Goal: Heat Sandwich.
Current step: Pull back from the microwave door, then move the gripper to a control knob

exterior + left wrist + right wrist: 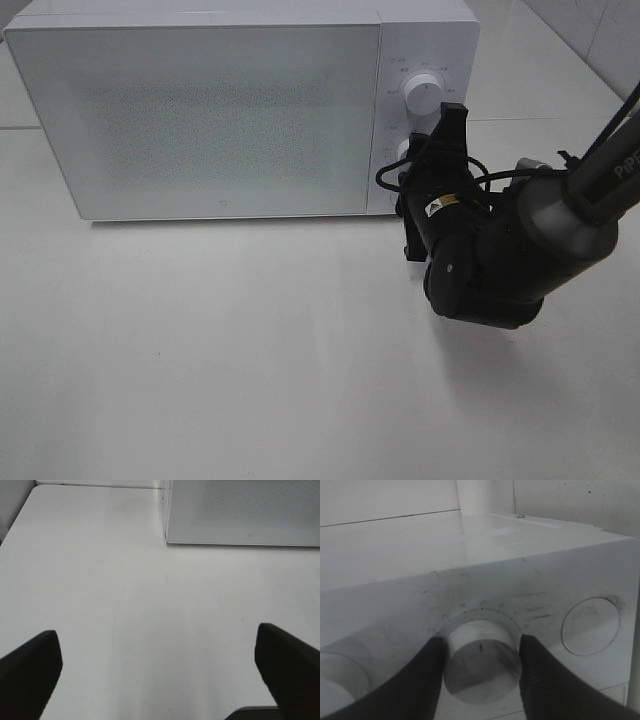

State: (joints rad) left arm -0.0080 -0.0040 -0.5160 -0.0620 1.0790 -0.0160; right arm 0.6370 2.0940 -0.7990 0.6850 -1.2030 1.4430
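Note:
The sandwich is out of view. A white microwave [220,110] stands at the back of the table with its frosted door shut. My right gripper [415,165] reaches to the control panel, on the right of the door. In the right wrist view its two dark fingers [432,680] press on either side of the lower white knob [481,660], which has a red mark on its face. My left gripper [160,675] hangs open over bare table in front of the microwave's left corner [167,535], with nothing between its fingers. It does not show in the exterior high view.
The upper knob [424,92] is free above the held one. A round recess [590,626] sits beside the held knob on the panel. The white table [250,350] spreads in front of the microwave. The right arm's black body [500,250] hangs over the table's right side.

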